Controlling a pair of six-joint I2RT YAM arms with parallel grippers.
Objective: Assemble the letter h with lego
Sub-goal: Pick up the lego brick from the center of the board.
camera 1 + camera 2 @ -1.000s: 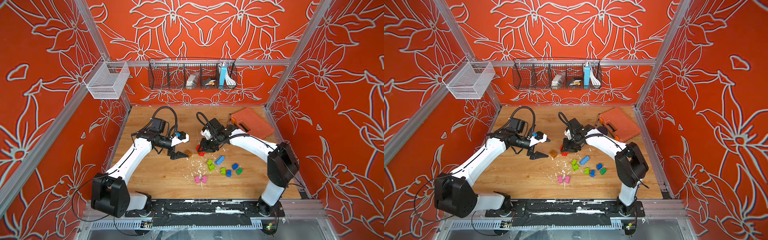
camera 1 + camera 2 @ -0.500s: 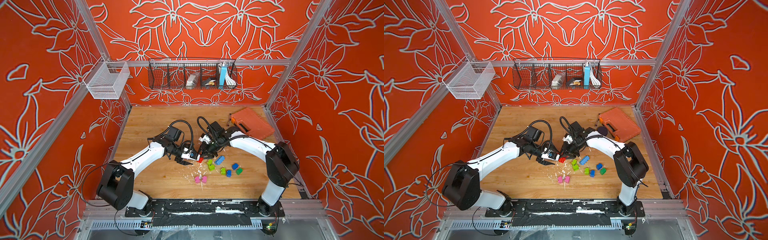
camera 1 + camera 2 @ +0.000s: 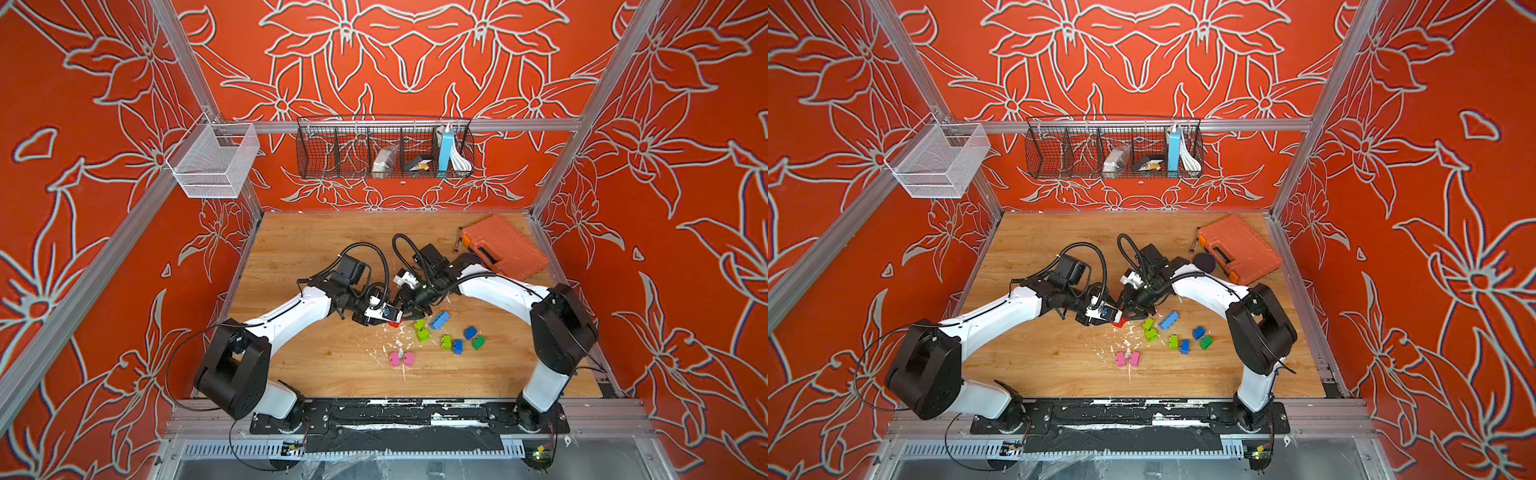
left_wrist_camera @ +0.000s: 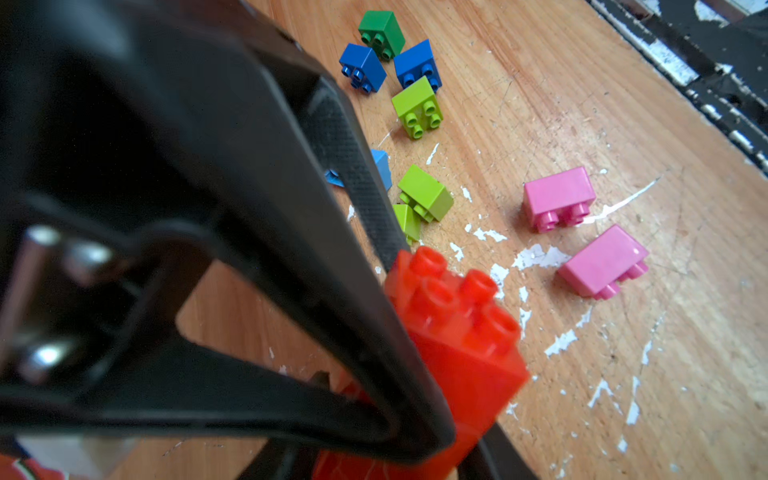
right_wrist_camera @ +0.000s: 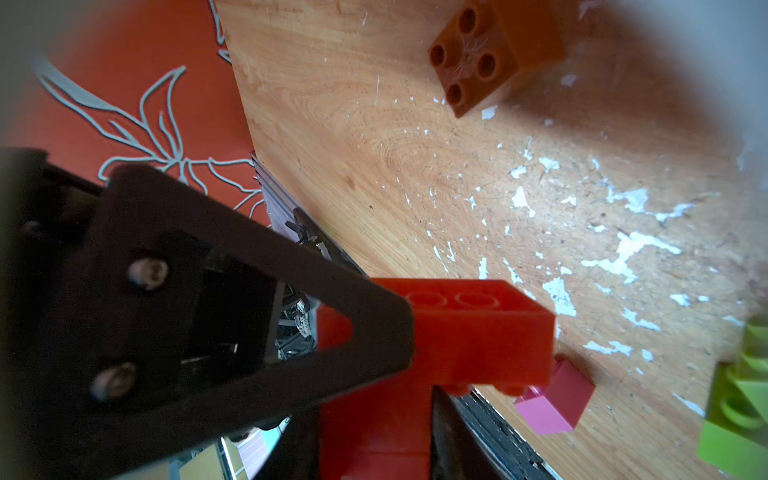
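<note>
Two grippers are clamping the same red lego piece (image 3: 392, 322) over the middle of the wooden table (image 3: 316, 365). The left gripper (image 4: 461, 436) is pinching it from one side, with its black fingers (image 4: 291, 257) pressing against the glossy red plastic. Four hollow round studs are showing on the piece's free end. The right gripper (image 5: 424, 382) is squeezing it from the other side. In the right wrist view the red lego piece (image 5: 478, 332) is showing as a longer brick sitting crosswise on a narrower red column, all locked together. Whether it is touching the wood, I cannot tell.

Just beside it, toward the right arm, loose bricks are lying scattered: three lime green bricks (image 3: 424, 335), a long light blue brick (image 3: 439, 321), two dark blue bricks (image 3: 470, 332) and a dark green brick (image 3: 478, 343). Two pink bricks (image 3: 395, 360) are lying side by side nearer the arms' bases, their studs pointing sideways. A brown brick (image 5: 494, 54) is resting apart on the wood, its four studs facing the right wrist camera.
</note>
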